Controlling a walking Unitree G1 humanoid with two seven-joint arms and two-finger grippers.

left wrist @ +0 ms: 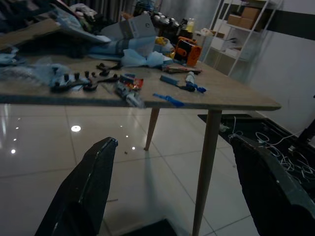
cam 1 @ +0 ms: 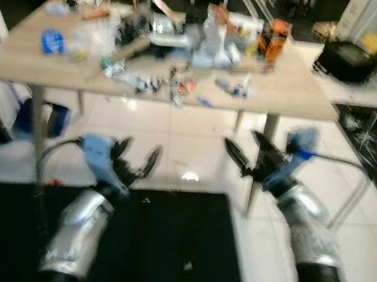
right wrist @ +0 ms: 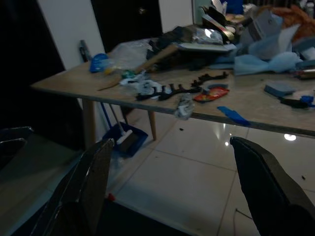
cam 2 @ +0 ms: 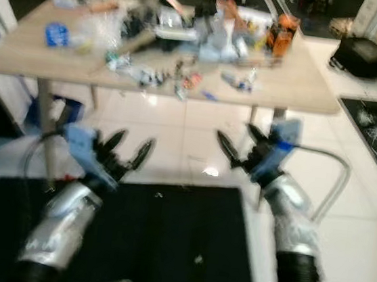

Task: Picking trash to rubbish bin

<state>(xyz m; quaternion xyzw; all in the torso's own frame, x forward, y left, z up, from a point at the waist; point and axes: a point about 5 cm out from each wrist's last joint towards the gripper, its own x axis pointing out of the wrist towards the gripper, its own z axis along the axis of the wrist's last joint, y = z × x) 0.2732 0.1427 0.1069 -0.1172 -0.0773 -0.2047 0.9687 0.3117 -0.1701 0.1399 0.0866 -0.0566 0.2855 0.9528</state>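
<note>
A wooden table (cam 1: pixel 303 94) stands in front of me, covered with a heap of trash (cam 1: pixel 186 37): wrappers, paper, plastic bags and an orange item (cam 1: pixel 274 38). Small wrappers and black bits (cam 1: pixel 174 86) lie near its front edge, with a red wrapper (right wrist: pixel 211 94) and a blue strip (left wrist: pixel 169 99) among them. My left gripper (cam 1: pixel 140 150) is open and empty, held in front of the table's front edge. My right gripper (cam 1: pixel 243 142) is also open and empty, raised in front of the right table leg (cam 1: pixel 262 163). Both point towards the table.
A black mat (cam 1: pixel 163 247) covers the floor under my arms. A blue dustpan (cam 1: pixel 38 116) sits under the table's left side. At the right stand a black case (cam 1: pixel 351 61) on the floor, a white metal shelf rack (cam 1: pixel 357 181) and loose cables (cam 1: pixel 373 135). The white tiles are glossy.
</note>
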